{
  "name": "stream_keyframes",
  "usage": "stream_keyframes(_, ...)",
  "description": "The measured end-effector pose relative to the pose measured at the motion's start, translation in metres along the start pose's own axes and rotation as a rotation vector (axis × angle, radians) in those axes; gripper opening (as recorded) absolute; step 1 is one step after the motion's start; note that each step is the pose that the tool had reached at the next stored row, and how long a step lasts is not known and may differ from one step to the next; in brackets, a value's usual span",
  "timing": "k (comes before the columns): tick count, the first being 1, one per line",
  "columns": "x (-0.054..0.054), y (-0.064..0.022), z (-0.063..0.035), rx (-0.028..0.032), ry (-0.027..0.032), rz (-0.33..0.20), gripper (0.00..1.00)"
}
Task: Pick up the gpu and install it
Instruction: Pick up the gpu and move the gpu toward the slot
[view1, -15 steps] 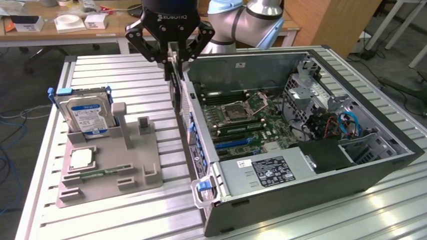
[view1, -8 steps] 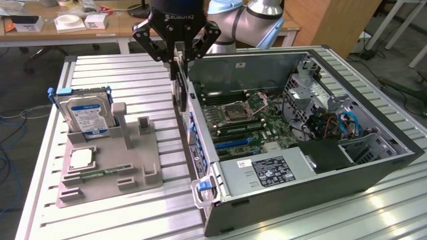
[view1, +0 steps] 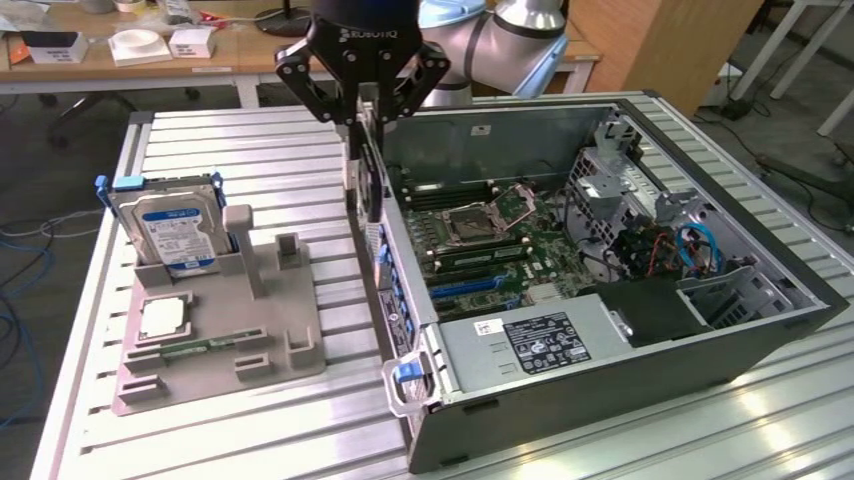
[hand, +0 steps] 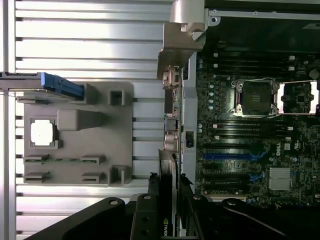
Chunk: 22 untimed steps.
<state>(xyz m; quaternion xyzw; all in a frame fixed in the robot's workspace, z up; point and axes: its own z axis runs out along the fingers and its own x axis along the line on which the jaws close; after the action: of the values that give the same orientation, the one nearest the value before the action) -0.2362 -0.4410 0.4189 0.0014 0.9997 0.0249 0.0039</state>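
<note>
**Holding GPU Upright at Case Edge**

Item: gpu (view1: 372, 165), a thin dark card hanging edge-on from the gripper (view1: 366, 115), whose jaws are clenched on its upper end. The vertical hold probably lets its lower edge meet a slot.

Location: at the rear wall of the open computer case (view1: 601, 400), beside the motherboard (view1: 494, 240), not yet seated.

Nearby: a grey holder (view1: 267, 350) props the hard drive (view1: 167, 230) upright.

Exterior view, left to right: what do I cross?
hard drive → gpu, held in the gripper → CPU socket → blue cables
</note>
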Motion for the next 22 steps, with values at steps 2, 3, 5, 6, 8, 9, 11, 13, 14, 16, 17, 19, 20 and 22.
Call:
stream_keyframes(2, -0.002, 0.0, 0.0, 0.0, 0.0, 0.0, 0.26)
stream_keyframes(3, -0.002, 0.0, 0.0, 0.0, 0.0, 0.0, 0.26)
stream_keyframes(5, -0.004, 0.0, 0.0001, -0.0001, -0.0001, 0.0, 0.26)
stream_keyframes(6, -0.005, 0.0, 0.0001, 0.0, 0.0, 0.0, 0.26)
stream_keyframes(8, -0.007, 0.0, 0.0001, 0.0011, -0.0001, 0.0, 0.26)
stream_keyframes(9, -0.008, 0.0, 0.0001, 0.0033, -0.0001, 0.0, 0.26)
stream_keyframes(11, -0.01, 0.0001, 0.0001, 0.01, -0.0001, 0.0, 0.26)
stream_keyframes(13, -0.012, 0.0, 0.0001, 0.0166, 0.0, 0.0, 0.26)
stream_keyframes(14, -0.013, 0.0, 0.0001, 0.0197, -0.0001, 0.0, 0.26)
stream_keyframes(16, -0.014, 0.0001, 0.0001, 0.0263, -0.0001, 0.0, 0.26)
stream_keyframes(17, -0.014, 0.0001, 0.0001, 0.0296, 0.0, 0.0, 0.26)
stream_keyframes(19, -0.015, 0.0, 0.0001, 0.0332, -0.0001, 0.0, 0.26)
stream_keyframes(20, -0.016, 0.0, 0.0001, 0.0349, -0.0001, 0.0, 0.26)
stream_keyframes(22, -0.018, 0.0001, 0.0002, 0.0369, -0.0001, 0.0, 0.26)
